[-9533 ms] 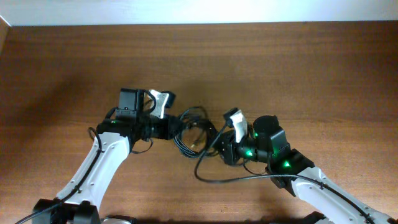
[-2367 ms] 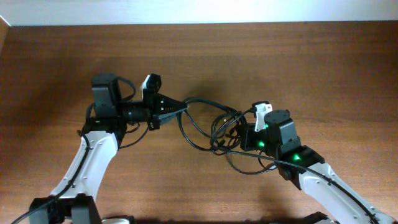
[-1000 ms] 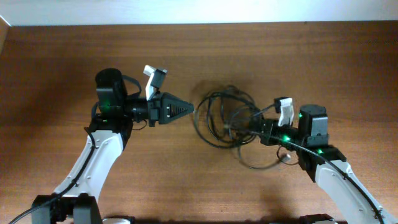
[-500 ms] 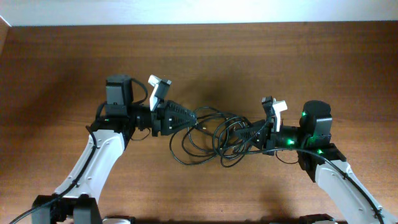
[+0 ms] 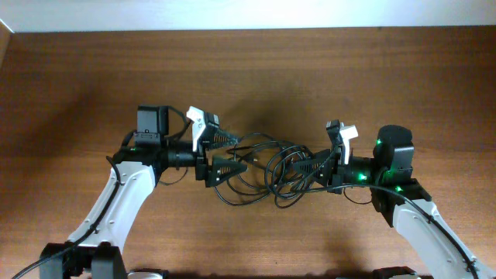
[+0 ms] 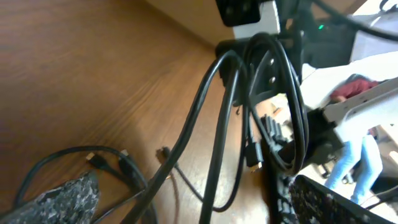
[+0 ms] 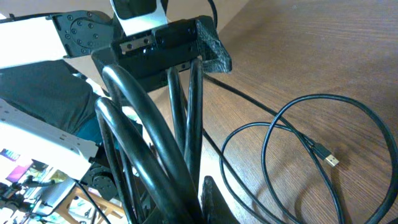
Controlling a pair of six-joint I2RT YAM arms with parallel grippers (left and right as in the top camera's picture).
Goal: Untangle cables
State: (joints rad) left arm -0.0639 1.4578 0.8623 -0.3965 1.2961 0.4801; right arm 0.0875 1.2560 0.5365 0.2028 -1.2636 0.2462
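The cables point(image 5: 273, 167) are a loose knot of thin black cords hanging and lying between my two arms at the middle of the table. My left gripper point(image 5: 235, 153) stands wide open at the bundle's left end. In the left wrist view several strands point(image 6: 221, 137) run between the spread fingers point(image 6: 65, 199), which do not press on them. My right gripper point(image 5: 308, 166) is shut on the bundle's right end. In the right wrist view thick strands point(image 7: 155, 149) rise from the right gripper point(image 7: 194, 205), and a thin loop with a USB plug point(image 7: 329, 158) lies on the wood.
The brown wooden table point(image 5: 349, 77) ends at a white strip along the far side. Both arm bases stand at the near edge. In the right wrist view the left gripper point(image 7: 180, 43) faces me across the bundle.
My left gripper has moved right to the bundle and gone from shut to wide open. The cable loops are still between my arms. The right gripper has stayed shut on its end.
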